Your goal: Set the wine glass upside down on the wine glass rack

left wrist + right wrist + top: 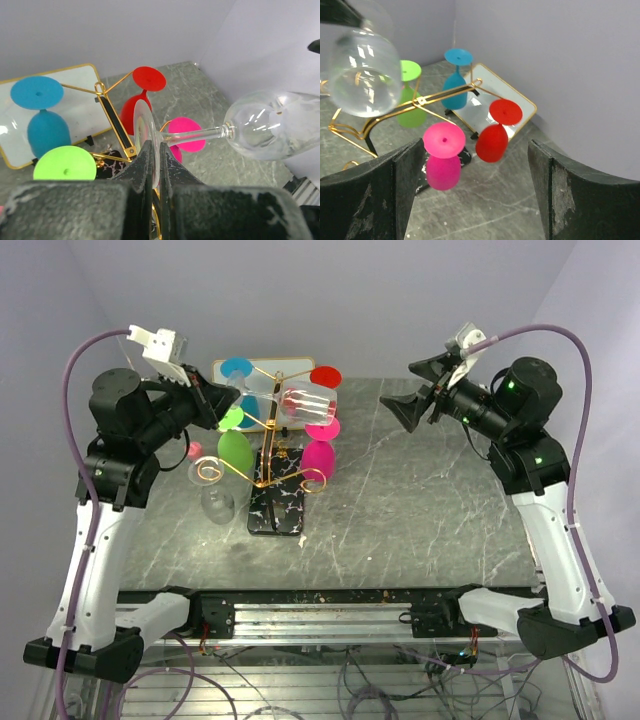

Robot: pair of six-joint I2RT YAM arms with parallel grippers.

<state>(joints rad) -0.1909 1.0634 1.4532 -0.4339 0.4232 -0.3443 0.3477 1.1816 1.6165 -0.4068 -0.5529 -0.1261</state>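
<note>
Our left gripper (155, 162) pinches the wine glass (272, 125) by its foot, stem level over the wine glass rack (277, 508); right gripper (402, 386) gapes wide.

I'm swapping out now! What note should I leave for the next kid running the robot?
Left claw: shut on the clear glass, gripping its foot. The glass lies sideways, bowl near the top of the rack.
Right claw: open, holding nothing, off to the right.
Done: glass picked up. Blue, red, green and pink glasses already hang upside down.
Left: turn it upside down and hang it, probably on a free arm.
</note>
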